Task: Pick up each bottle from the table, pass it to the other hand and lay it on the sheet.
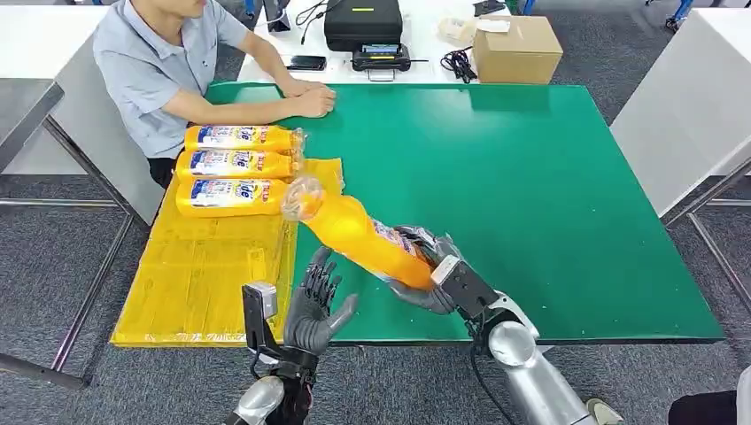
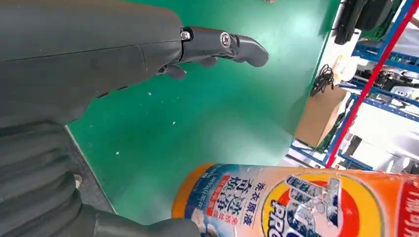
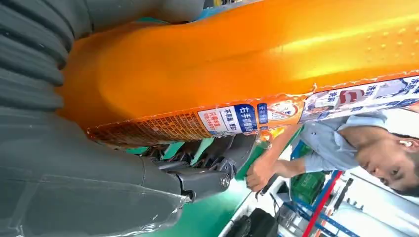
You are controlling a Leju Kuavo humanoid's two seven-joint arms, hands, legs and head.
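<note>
A humanoid robot's right hand point(image 1: 431, 270) grips an orange detergent bottle point(image 1: 359, 235) by its base end above the near part of a green table point(image 1: 549, 204), the bottle tilted with its clear-wrapped cap end pointing away and to the left, towards a yellow sheet point(image 1: 208, 266). In the right wrist view the fingers point(image 3: 207, 168) wrap under the bottle's orange body point(image 3: 237, 59), just below its printed label. The left hand point(image 1: 317, 305) stands upright just beside and below the bottle, palm turned towards it, fingers spread and holding nothing; the head view shows a small gap between its fingertips and the bottle. In the left wrist view a dark finger point(image 2: 222, 44) stretches out over the green surface, with the bottle's labelled side point(image 2: 296, 202) close by.

Three more orange detergent bottles lie side by side on the far end of the yellow sheet, which hangs over the table's left edge: the farthest bottle point(image 1: 241, 138), the middle bottle point(image 1: 236, 165) and the nearest bottle point(image 1: 232, 197), all with caps pointing right. The held bottle's cap end is just beside the nearest one's cap.

A person in a grey shirt point(image 1: 164, 66) sits at the far left corner, forearms resting on the table. Behind, on a white table, sit a cardboard box point(image 1: 516, 49), a black case point(image 1: 363, 22) and a phone point(image 1: 306, 63).
</note>
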